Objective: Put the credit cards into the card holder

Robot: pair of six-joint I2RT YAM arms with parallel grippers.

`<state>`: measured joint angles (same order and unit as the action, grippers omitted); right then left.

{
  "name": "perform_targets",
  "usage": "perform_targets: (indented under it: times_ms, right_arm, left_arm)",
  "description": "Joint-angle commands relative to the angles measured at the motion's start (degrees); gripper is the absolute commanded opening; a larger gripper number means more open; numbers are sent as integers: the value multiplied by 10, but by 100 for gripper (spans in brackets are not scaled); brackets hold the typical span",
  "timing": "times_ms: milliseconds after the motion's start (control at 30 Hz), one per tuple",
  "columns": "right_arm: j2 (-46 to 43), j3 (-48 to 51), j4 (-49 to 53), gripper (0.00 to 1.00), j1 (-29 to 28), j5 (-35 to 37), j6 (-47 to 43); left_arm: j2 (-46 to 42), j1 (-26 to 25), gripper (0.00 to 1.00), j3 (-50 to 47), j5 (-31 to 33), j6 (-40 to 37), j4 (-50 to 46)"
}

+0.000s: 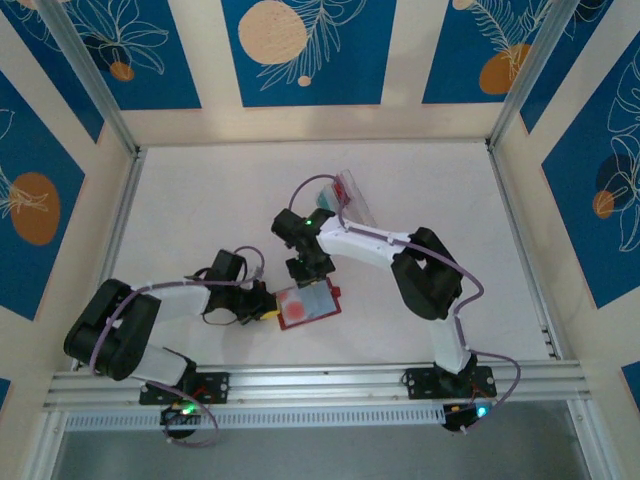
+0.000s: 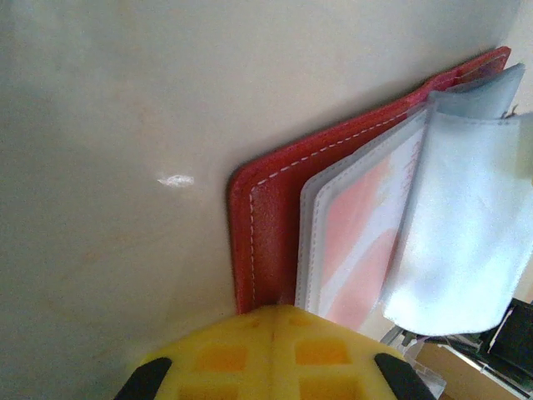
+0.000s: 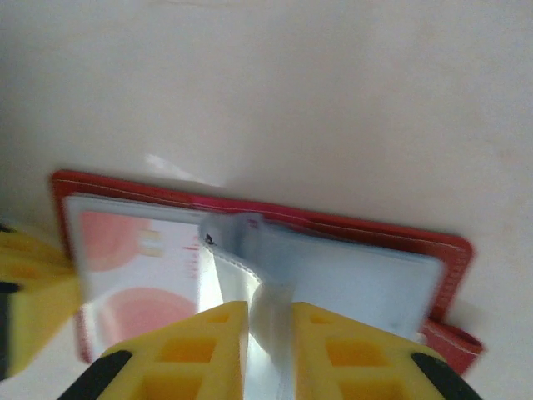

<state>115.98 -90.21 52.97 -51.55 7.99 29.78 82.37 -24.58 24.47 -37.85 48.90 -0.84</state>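
The pale table (image 1: 200, 200) carries an open red card holder (image 1: 308, 304) at lower centre and a clear box (image 1: 345, 195) above centre.

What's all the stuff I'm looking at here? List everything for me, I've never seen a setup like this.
card holder: one, red with clear pockets, lying open on the table, front middle
credit card: one that I can make out, white with pink-red circles, inside a clear pocket of the holder
clear box: one, see-through, farther back on the table; reddish and teal contents too small to identify
table: one, white
wall panels: several, blue with orange circles, around the table
left gripper: one, yellow fingers, shut, tips at the holder's edge
right gripper: one, yellow fingers, a clear pocket leaf of the holder loose between them
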Motion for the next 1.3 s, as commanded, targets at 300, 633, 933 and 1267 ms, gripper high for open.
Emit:
perform_targets:
  times_ms: [300, 633, 933, 1267]
  right_arm:
    - [-52, 69, -96, 28, 6, -164, 33]
    - [-73, 100, -117, 33, 7, -181, 45]
    - [-65, 100, -94, 13, 5, -149, 47]
    - [-95, 156, -66, 1, 32, -19, 104]
  left_arm:
    - [32, 3, 0, -27, 55, -12, -37]
    - [29, 3, 0, -29, 53, -8, -35]
    - [24, 3, 0, -29, 53, -6, -39]
    - [-44, 5, 0, 18, 73, -32, -135]
